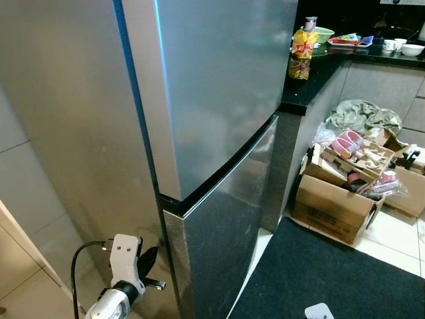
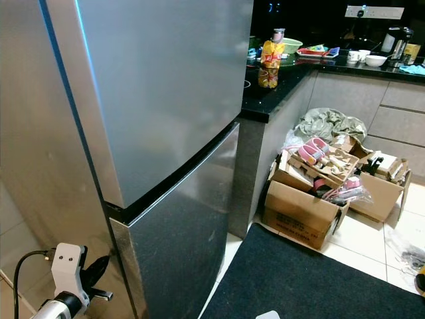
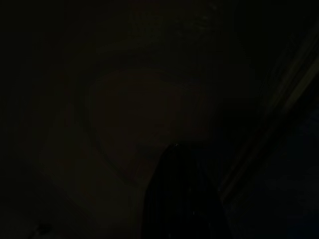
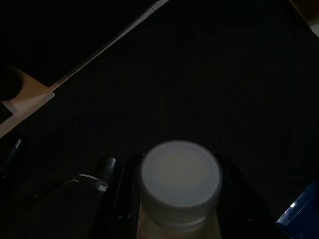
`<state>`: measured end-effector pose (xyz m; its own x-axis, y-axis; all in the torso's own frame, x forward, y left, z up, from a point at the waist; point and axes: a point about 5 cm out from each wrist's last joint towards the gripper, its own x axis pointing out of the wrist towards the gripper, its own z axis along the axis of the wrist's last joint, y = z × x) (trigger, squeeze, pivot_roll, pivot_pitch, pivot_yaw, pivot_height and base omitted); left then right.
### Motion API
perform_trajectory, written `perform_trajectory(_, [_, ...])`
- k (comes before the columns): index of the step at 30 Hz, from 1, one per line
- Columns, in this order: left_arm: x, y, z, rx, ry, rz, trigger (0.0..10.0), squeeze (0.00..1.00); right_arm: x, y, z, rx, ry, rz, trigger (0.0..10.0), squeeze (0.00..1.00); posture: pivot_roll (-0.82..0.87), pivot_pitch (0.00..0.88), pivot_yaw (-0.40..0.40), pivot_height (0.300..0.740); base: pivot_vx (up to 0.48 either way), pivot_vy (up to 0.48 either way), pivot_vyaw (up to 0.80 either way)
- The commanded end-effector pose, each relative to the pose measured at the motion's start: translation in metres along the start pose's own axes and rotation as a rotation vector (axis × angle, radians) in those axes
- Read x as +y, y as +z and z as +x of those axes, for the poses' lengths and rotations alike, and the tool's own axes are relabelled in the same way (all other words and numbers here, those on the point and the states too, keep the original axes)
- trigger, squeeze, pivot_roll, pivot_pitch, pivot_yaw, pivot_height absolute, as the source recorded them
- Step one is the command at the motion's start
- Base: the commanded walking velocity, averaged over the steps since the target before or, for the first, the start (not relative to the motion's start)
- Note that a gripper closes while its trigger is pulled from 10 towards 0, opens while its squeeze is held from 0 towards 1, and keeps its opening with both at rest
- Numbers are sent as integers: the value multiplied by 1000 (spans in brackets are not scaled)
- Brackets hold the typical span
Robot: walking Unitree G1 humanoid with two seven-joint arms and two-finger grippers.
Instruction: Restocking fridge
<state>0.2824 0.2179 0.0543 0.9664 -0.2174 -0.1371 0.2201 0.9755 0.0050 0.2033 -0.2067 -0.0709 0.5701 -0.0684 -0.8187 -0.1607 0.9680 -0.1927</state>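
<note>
the fridge (image 1: 219,86) stands with both doors closed, so by the look of it restocking has not begun: a door must be opened and the item shelved. the right end effector (image 4: 172,196) is clenched around a white-capped bottle (image 4: 179,181), held low over the dark mat (image 1: 319,272). the left end effector (image 1: 147,266) hangs beside the fridge's lower corner; whether it is released or clenched cannot be told.
</note>
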Motion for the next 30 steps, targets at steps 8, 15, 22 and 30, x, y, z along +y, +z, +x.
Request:
perform_trajectory(8, [-18,0,9,-12,-106,-57,10000,0,-5,2,0,-9,-19,19,10000,0,-60,92,-25,740,0,0,0])
perform_trajectory(15, [-20,2,10,-9,-195,-89,10000,0,-6,3,0,-12,-20,19,10000,0,-61,93,-25,740,0,0,0])
perform_trajectory(22, [-24,8,11,-11,-278,-81,10000,0,-6,1,0,-8,-20,18,10000,0,-60,95,-26,740,0,0,0])
perform_trajectory(30, [-30,9,10,3,-355,-25,10000,0,-6,2,0,-10,-20,20,10000,0,-60,95,-25,740,0,0,0])
